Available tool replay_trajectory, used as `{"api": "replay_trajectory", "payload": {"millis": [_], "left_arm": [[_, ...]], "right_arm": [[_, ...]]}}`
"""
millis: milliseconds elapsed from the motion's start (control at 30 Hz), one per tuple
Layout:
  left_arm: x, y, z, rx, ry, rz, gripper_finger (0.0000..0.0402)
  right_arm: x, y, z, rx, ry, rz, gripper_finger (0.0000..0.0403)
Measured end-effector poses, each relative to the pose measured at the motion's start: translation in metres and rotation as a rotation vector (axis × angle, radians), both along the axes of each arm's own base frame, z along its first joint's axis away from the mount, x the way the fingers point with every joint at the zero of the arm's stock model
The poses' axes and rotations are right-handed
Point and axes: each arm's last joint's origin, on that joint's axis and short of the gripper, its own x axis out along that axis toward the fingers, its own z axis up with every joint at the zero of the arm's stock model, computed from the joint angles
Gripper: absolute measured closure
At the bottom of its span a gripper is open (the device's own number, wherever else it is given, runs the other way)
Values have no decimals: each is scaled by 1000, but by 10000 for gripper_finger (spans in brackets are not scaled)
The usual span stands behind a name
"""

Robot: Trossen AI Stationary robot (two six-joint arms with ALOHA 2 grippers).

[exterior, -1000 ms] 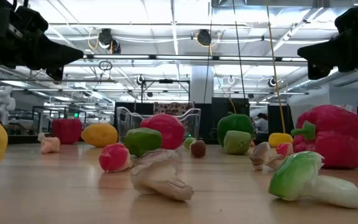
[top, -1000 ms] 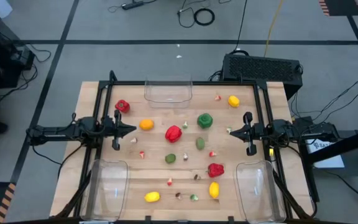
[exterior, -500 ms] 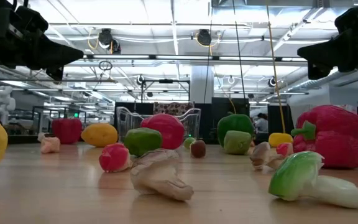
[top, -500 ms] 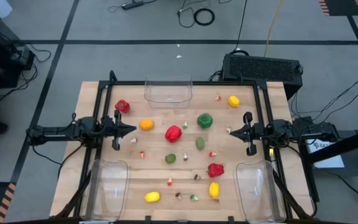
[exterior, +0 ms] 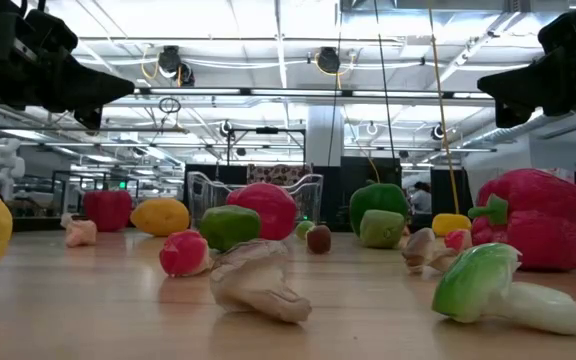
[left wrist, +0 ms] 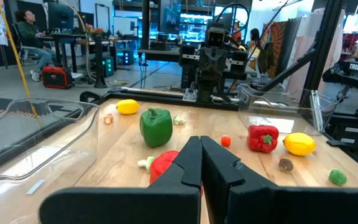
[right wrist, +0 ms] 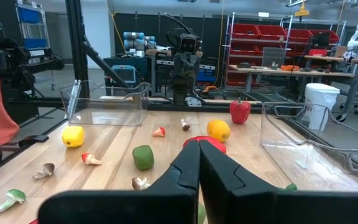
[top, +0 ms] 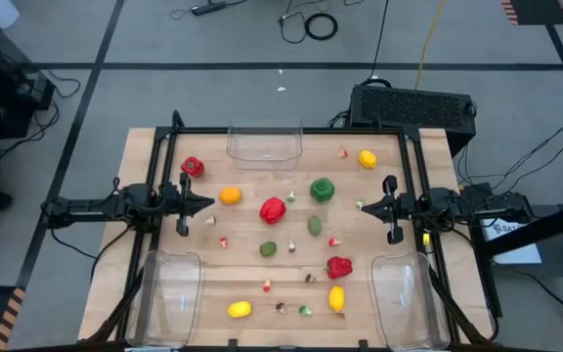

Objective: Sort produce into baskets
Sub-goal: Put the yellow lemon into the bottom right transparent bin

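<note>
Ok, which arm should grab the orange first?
Probably left. The orange lies just off the left hand, which is shut and empty above the table; the right hand, also shut, waits across the table.

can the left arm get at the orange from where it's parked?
Probably yes. The orange lies on bare wood just ahead of the left gripper, with nothing between them. The gripper is shut and would need to open first.
</note>
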Motion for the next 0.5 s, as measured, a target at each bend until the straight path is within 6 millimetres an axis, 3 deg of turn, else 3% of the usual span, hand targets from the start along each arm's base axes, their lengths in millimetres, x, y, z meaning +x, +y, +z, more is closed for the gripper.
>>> {"api": "replay_trajectory", "payload": {"millis": [200,333,500], "left_arm": [[0,0,0,2,0,0,400],[0,0,0,109,4,11,400],[0,0,1,186,8,16,400]], "right_arm": [[0,0,0,20,0,1,403],[0,0,1,66,-15,-7,403],[-6,0,29,159,-124,15,403]]}}
